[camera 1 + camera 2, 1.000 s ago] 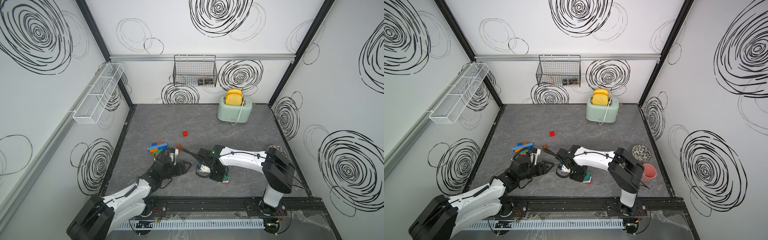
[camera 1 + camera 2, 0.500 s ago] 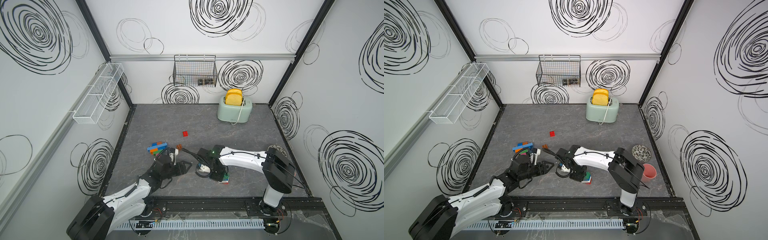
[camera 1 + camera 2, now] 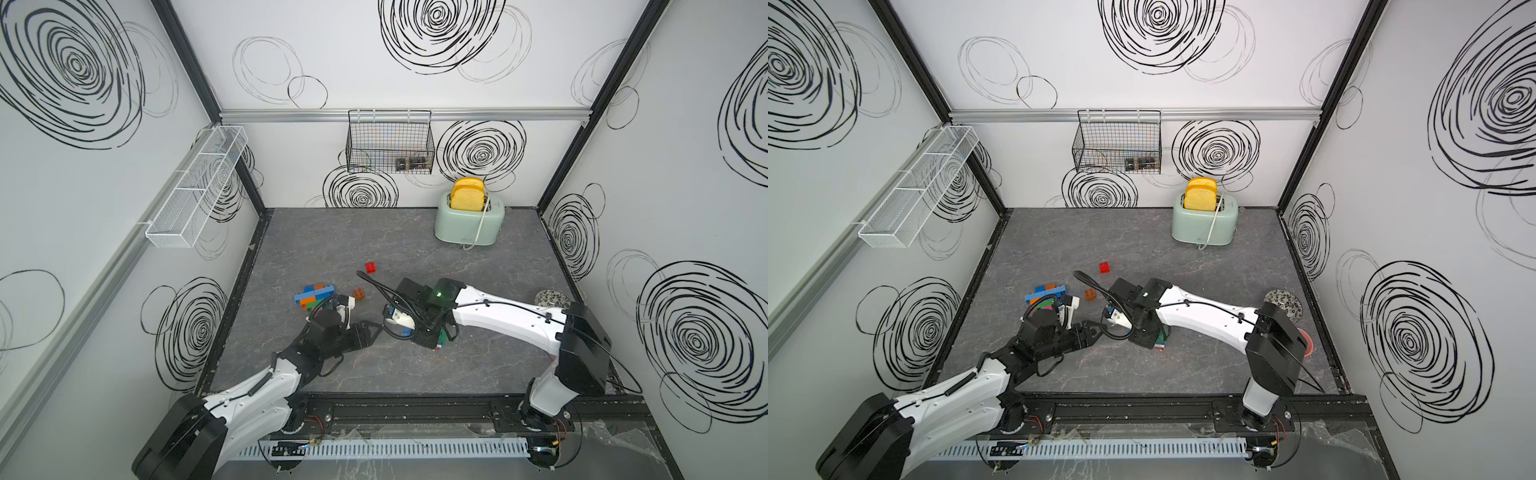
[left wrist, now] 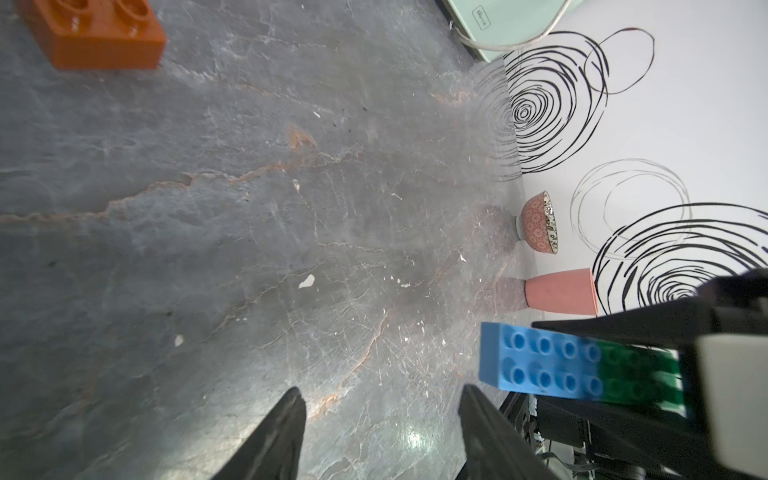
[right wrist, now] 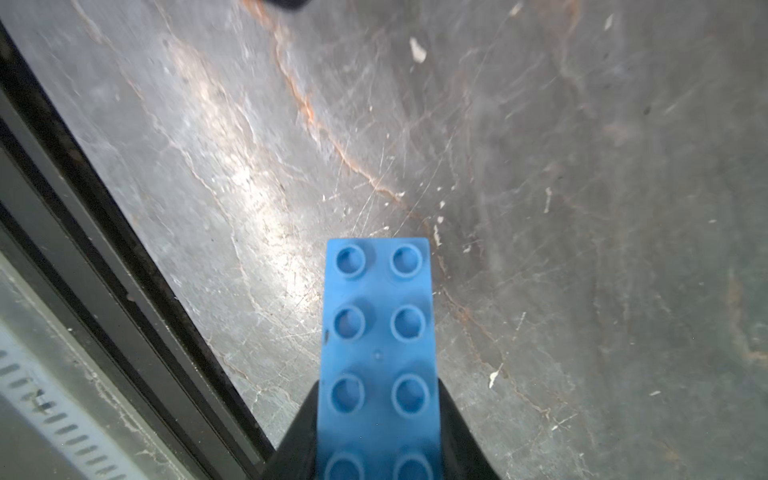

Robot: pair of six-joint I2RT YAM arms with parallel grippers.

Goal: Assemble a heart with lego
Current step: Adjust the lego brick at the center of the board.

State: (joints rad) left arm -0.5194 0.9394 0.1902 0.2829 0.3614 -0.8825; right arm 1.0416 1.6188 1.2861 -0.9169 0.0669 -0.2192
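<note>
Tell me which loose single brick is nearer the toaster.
The red brick: it lies alone farther back toward the toaster; the orange brick sits by the multicoloured stack.

At the bottom of the frame, the left tool [image 4: 382, 390] has its two black fingers apart above the grey surface [image 4: 291, 208]. Lower right, the right tool [image 4: 552, 361] pinches a blue brick [image 4: 511, 361] joined to a green brick [image 4: 640, 374]. An orange brick [image 4: 99, 33] sits upper left.

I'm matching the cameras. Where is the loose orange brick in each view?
In a top view: orange brick near the middle, beside the brick cluster.
In a top view: same spot.
Left wrist: close up, in a corner of the picture.
Right wrist: not in it.
Landmark: toaster, in all but the right wrist.
</note>
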